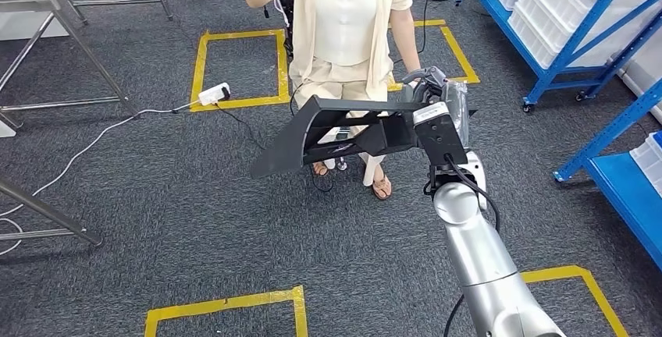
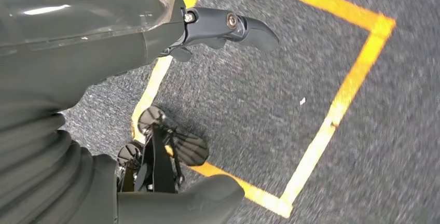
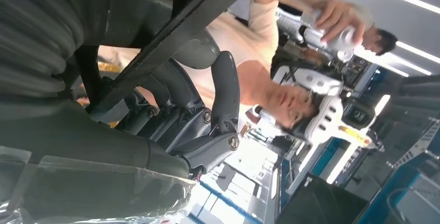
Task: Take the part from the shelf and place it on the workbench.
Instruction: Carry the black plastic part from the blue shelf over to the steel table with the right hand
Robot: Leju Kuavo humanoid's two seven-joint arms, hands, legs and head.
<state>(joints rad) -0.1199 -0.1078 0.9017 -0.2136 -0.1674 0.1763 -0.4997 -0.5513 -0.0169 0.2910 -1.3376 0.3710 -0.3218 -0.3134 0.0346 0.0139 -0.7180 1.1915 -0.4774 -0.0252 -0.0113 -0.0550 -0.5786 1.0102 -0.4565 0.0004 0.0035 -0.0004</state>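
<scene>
Grey carpet (image 1: pixel 195 220) marked with yellow tape squares spreads between blue shelving (image 1: pixel 581 33) and steel table legs, a person (image 1: pixel 343 33) standing ahead. Carried chest-high, the black part (image 1: pixel 343 134) juts sideways from the right hand (image 1: pixel 437 115), fingers (image 3: pixel 225 92) wrapped round its edge for transport. Hanging low, the left hand (image 2: pixel 171 32) holds nothing, fingers loosely apart.

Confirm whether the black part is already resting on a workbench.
No: the right hand holds the black part up in the air above the grey carpet.

Bright even light (wrist views blurred)
</scene>
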